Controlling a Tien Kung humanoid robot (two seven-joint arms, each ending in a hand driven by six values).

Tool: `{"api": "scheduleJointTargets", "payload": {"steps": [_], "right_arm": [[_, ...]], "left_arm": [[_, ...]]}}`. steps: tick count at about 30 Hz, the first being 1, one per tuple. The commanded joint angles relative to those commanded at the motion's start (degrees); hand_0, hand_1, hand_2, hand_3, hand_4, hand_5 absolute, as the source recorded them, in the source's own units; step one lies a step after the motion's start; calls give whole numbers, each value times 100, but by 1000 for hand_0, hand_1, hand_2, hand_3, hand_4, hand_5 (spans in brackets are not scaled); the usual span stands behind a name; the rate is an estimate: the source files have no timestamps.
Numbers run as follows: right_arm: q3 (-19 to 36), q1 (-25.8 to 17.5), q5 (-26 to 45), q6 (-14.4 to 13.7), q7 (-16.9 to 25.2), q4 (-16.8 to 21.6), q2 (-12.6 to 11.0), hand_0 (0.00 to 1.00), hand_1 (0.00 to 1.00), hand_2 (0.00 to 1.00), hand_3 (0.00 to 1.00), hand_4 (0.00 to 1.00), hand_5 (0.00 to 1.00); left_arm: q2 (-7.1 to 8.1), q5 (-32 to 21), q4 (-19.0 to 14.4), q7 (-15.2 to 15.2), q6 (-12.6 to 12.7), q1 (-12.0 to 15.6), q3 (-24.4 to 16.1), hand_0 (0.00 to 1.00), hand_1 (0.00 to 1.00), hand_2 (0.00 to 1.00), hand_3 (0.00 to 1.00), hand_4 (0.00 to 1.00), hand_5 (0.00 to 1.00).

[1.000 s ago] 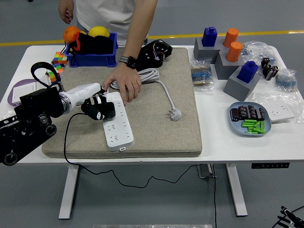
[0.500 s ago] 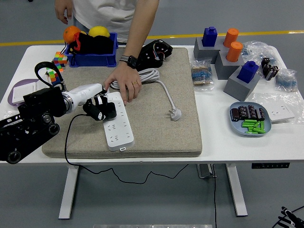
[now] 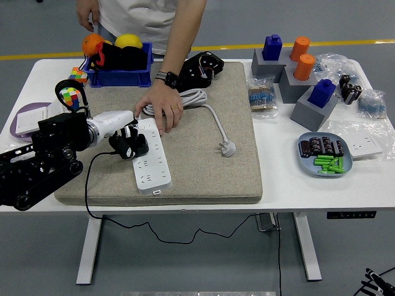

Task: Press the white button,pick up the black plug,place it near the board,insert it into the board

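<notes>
Black plug (image 3: 131,147) sat clenched in your left hand (image 3: 126,140), touching left edge of long white power strip (image 3: 150,157); sockets lay just right. Person's hand (image 3: 162,111) pinned strip's far end.

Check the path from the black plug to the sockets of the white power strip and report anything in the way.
Nothing visible blocks it. The left hand holds the black plug at the left edge of the white power strip, and the sockets nearest it are bare. A person's hand rests on the strip's far end, away from those sockets.
</notes>
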Motion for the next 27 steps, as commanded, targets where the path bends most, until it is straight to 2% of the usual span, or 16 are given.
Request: {"api": "scheduleJointTargets", "payload": {"steps": [14, 20, 22, 27], "right_arm": [[1, 11, 12, 0, 7, 1, 14, 775, 602, 618, 618, 718, 464], [12, -1, -13, 4, 10, -2, 17, 774, 602, 618, 617, 718, 464], [12, -6, -18, 5, 8, -4, 17, 776, 602, 618, 618, 719, 462], [12, -2, -22, 4, 11, -2, 21, 776, 602, 618, 618, 719, 462]], "left_arm": [[-71, 43, -2, -22, 23, -86, 105, 318, 291, 245, 298, 644, 2], [-74, 14, 40, -205, 26, -62, 37, 317, 289, 244, 296, 642, 2], [-74, -8, 54, -212, 5, -53, -5, 346, 303, 250, 302, 651, 2], [-69, -62, 70, -242, -6, -35, -72, 346, 303, 250, 302, 651, 2]]}}
